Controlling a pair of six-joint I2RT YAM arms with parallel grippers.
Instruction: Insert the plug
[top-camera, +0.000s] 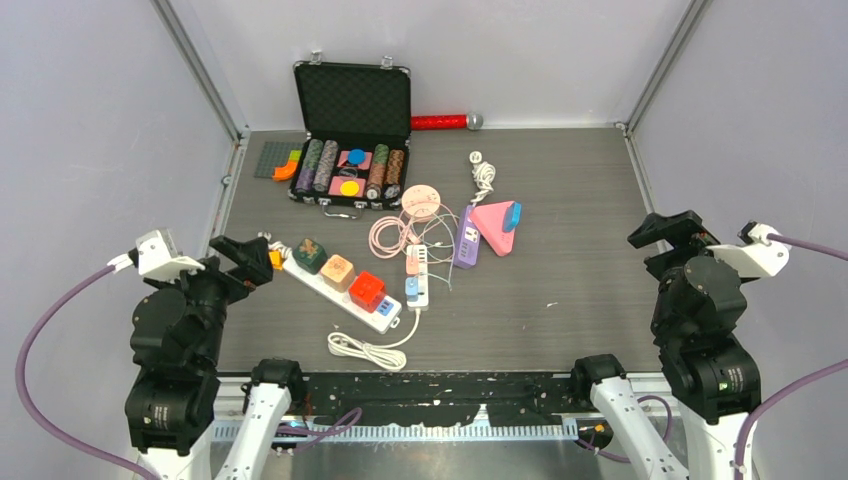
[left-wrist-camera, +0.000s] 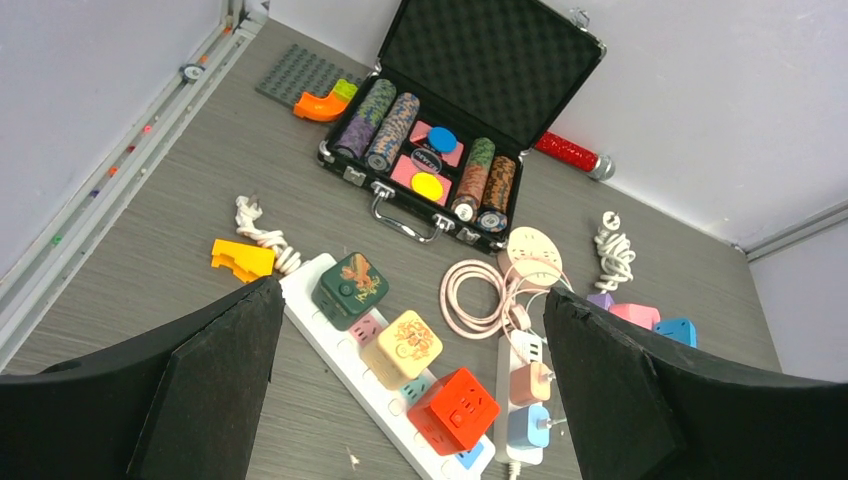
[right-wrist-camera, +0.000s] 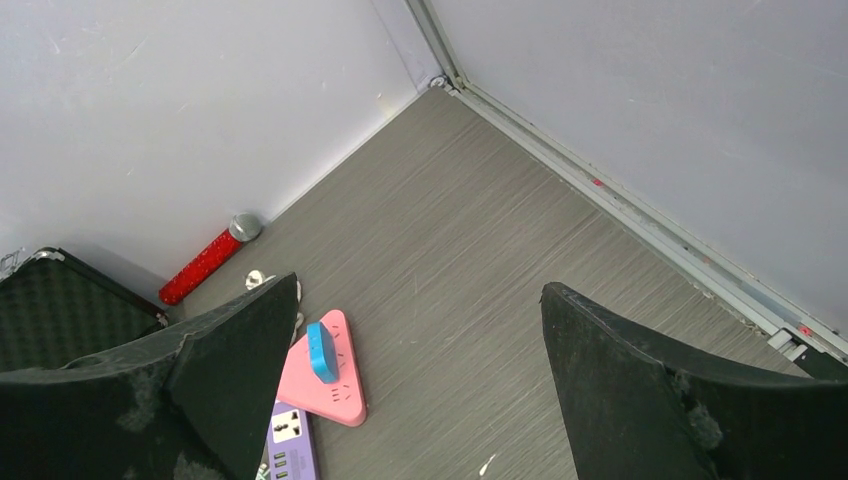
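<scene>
A white plug on a bundled white cord (top-camera: 482, 172) lies loose at the back centre, also in the left wrist view (left-wrist-camera: 612, 245). A long white power strip (top-camera: 322, 283) lies slantwise at the left and carries a green cube (left-wrist-camera: 349, 288), a cream cube (left-wrist-camera: 405, 347) and a red cube (left-wrist-camera: 455, 410). A blue plug (right-wrist-camera: 321, 351) sits in a pink triangular socket (right-wrist-camera: 330, 385). My left gripper (top-camera: 243, 262) (left-wrist-camera: 410, 290) hangs open by the strip's left end. At the table's right side my right gripper (top-camera: 655, 245) (right-wrist-camera: 420, 285) is open and holds nothing.
An open black chip case (top-camera: 352, 135) stands at the back, with a red microphone to its right. A grey baseplate (top-camera: 274, 158), a round pink socket (top-camera: 421, 199) with pink cable, a purple strip (top-camera: 466, 240) and a small white strip (top-camera: 417, 275) with two chargers lie around. A coiled white cord (top-camera: 365, 350) sits near the front edge.
</scene>
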